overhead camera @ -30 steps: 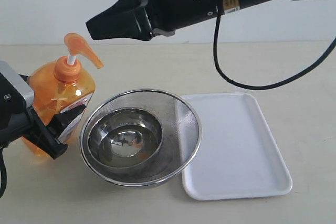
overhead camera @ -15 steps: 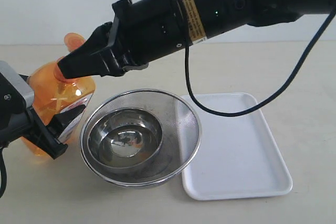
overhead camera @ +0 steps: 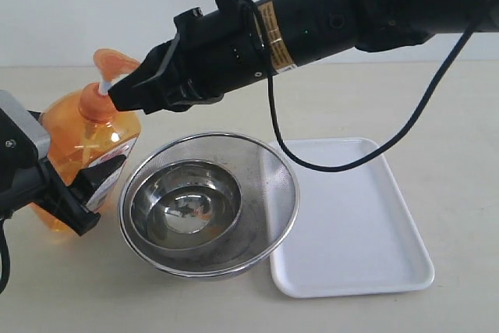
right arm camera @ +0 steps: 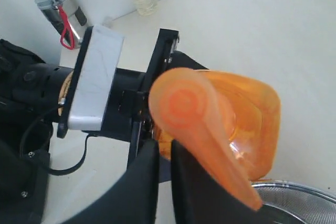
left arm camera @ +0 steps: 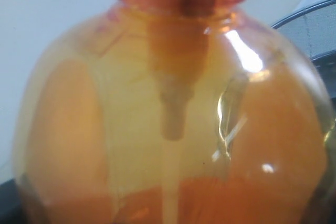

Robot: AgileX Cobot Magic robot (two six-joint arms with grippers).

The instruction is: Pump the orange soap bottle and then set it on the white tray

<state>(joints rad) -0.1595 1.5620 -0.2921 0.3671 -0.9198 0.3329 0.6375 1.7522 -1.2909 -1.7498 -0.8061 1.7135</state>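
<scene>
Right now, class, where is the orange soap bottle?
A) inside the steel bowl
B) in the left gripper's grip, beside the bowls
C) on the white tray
B: the left gripper clamps the orange soap bottle, with the steel bowls between it and the white tray.

left tool (overhead camera: 74,193) low, clamped | right tool (overhead camera: 125,97) extended across, jaws closed

wall (overhead camera: 62,13): plain white | tabletop (overhead camera: 468,193): beige, matte | light: soft, perhaps overhead
</scene>
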